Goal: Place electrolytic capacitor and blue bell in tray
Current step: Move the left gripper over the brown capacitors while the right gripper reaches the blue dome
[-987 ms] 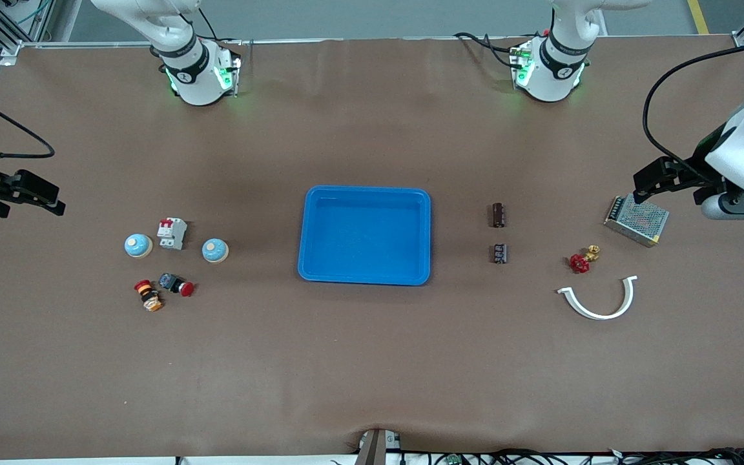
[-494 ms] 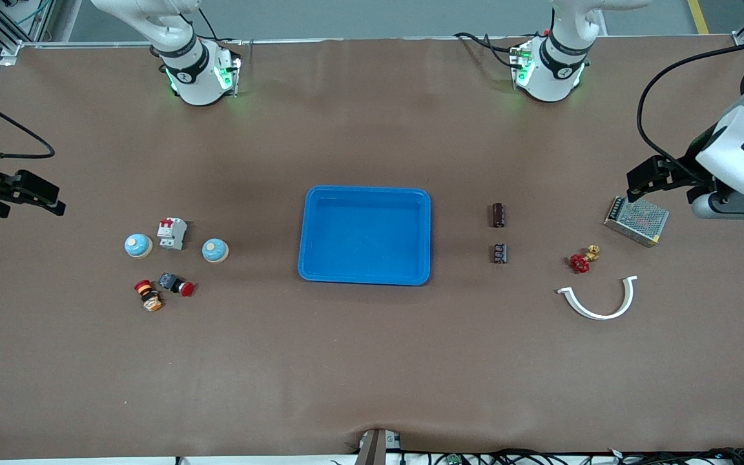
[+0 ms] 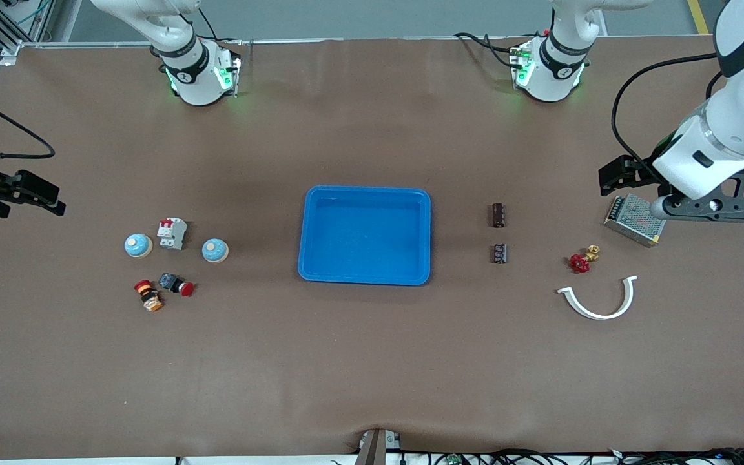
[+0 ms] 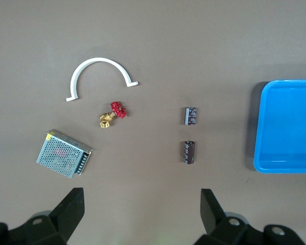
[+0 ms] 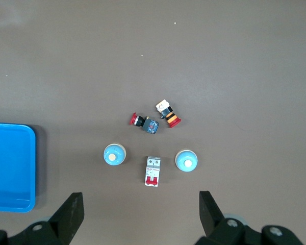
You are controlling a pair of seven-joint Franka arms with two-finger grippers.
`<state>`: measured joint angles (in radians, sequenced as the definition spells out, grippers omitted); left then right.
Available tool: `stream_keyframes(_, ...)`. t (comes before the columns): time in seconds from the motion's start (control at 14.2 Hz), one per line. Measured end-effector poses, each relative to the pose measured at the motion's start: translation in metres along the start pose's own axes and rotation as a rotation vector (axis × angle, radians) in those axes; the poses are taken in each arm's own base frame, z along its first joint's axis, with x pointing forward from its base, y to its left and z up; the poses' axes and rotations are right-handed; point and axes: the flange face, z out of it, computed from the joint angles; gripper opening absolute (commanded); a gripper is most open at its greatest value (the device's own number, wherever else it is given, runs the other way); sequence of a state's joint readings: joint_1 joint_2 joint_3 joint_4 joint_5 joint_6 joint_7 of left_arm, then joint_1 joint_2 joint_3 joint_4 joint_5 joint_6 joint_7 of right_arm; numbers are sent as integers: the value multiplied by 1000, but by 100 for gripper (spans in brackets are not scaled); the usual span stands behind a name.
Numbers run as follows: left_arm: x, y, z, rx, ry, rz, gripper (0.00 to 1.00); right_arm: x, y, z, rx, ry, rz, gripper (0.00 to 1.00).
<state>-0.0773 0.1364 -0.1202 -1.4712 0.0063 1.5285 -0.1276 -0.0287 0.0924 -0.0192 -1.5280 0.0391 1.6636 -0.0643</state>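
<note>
Brown surface point(image 3: 372, 361), empty tray point(image 3: 365, 194) central: capacitors point(image 3: 498, 215) toward the left arm's end, blue bells point(image 3: 215, 250) toward the right's. Left gripper point(image 4: 140, 204) and right gripper point(image 5: 137, 204) hover, jaws apart (nothing held); first pickup likely next.

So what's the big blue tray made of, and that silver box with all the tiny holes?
The shallow bright blue rectangular tray looks like smooth moulded plastic: one even colour, rounded corners, a soft shine on its floor. The small silver box with a perforated top looks like sheet metal: a pale grey gleam, rows of punched holes and sharp folded edges. Looks alone can't prove either.
</note>
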Motion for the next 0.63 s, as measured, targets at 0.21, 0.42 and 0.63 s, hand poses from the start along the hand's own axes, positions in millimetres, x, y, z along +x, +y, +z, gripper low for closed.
stream_keyframes(0.21, 0, 0, 9, 2, -18, 0, 100, 0, 0, 0, 0, -1, 0, 100)
stream_keyframes(0.42, 1, 3, 21, 3, -25, 4, 100, 0, 3, 0, -1, -2, 5, 100)
stream_keyframes(0.63, 2, 10, 45, 0, 5, 12, 100, -1, 8, 0, -1, -2, 14, 100)
